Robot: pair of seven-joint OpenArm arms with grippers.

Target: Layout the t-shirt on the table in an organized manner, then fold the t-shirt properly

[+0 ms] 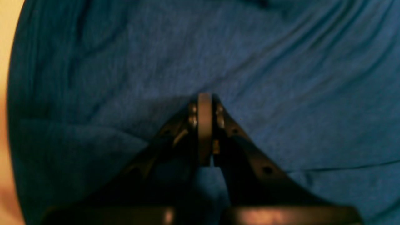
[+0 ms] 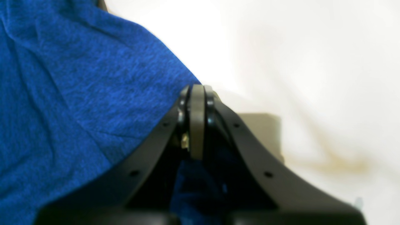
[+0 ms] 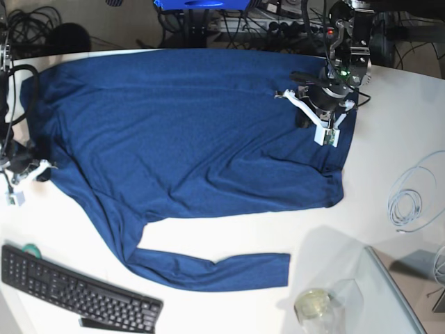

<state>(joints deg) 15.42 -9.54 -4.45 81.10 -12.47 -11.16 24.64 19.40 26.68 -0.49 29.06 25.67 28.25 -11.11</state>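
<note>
The dark blue t-shirt (image 3: 188, 125) lies spread over the white table (image 3: 229, 236), with one long sleeve stretched along its near side. My left gripper (image 3: 311, 115) stands on the shirt's right part. In the left wrist view the left gripper (image 1: 204, 95) is shut, its pads pressed together, and creases in the t-shirt (image 1: 281, 78) run toward its tip. My right gripper (image 3: 38, 170) sits at the shirt's left edge. In the right wrist view the right gripper (image 2: 197, 87) is shut on the edge of the t-shirt (image 2: 62, 93), with blue cloth between its fingers above the table (image 2: 297, 47).
A black keyboard (image 3: 76, 292) lies at the near left, with a small green roll (image 3: 29, 248) beside it. A coiled white cable (image 3: 407, 202) rests at the right. A glass jar (image 3: 314, 305) and a clear panel (image 3: 389, 292) stand near right. Cables crowd the back edge.
</note>
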